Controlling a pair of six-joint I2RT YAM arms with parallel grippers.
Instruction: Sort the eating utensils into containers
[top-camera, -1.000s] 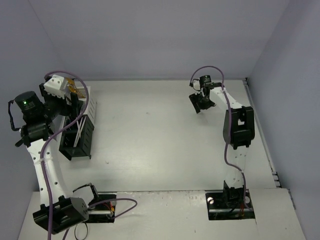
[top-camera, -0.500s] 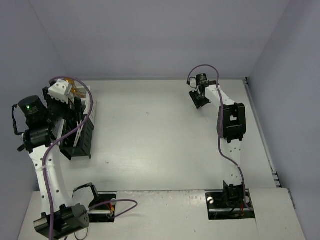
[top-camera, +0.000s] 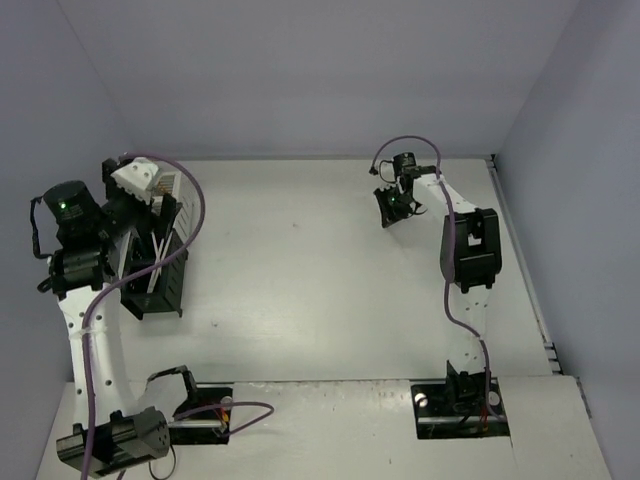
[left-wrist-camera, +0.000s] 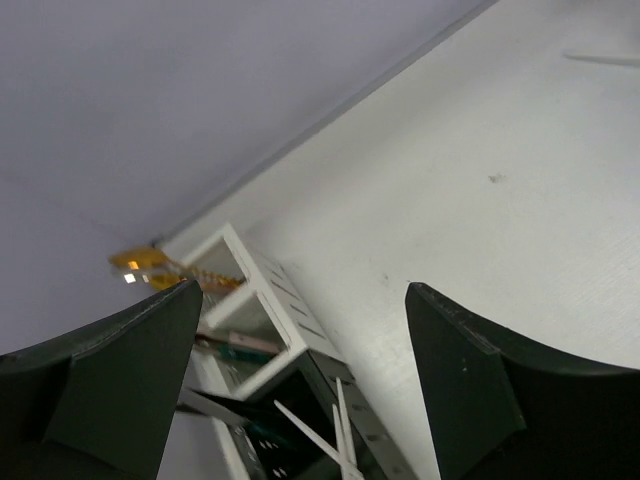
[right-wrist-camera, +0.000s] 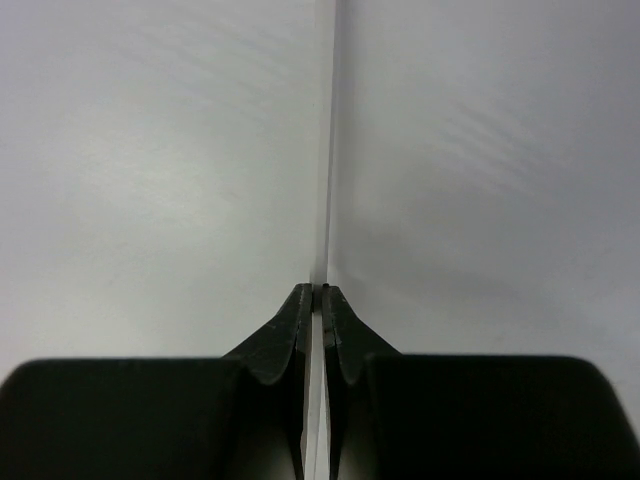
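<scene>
The left fingers (left-wrist-camera: 120, 380) hang wide apart and hold nothing, well above the white slatted container (left-wrist-camera: 265, 290). Gold spoons (left-wrist-camera: 150, 265) stick out of that container's far end. A teal-handled piece (left-wrist-camera: 245, 347) lies in the compartment beside it. On its near side stands a black container (top-camera: 165, 280) with thin sticks (left-wrist-camera: 310, 435) leaning inside.

Well to the right of the white slatted container, across bare tabletop (top-camera: 300, 290), the right fingers (right-wrist-camera: 290, 330) are pressed nearly together on a slim pale utensil (right-wrist-camera: 328, 150). It shows only edge-on, so I cannot tell whether it is a stick or a blade. Its long axis runs crosswise to the fingers, and its far end points away over the tabletop.

The coming move seems to turn on this: the piece is in the right arm, but its bin lies far to the left of it, near the left arm. The right arm would probably have to hand the piece to the left arm. The left arm would then need to take it to that bin.
</scene>
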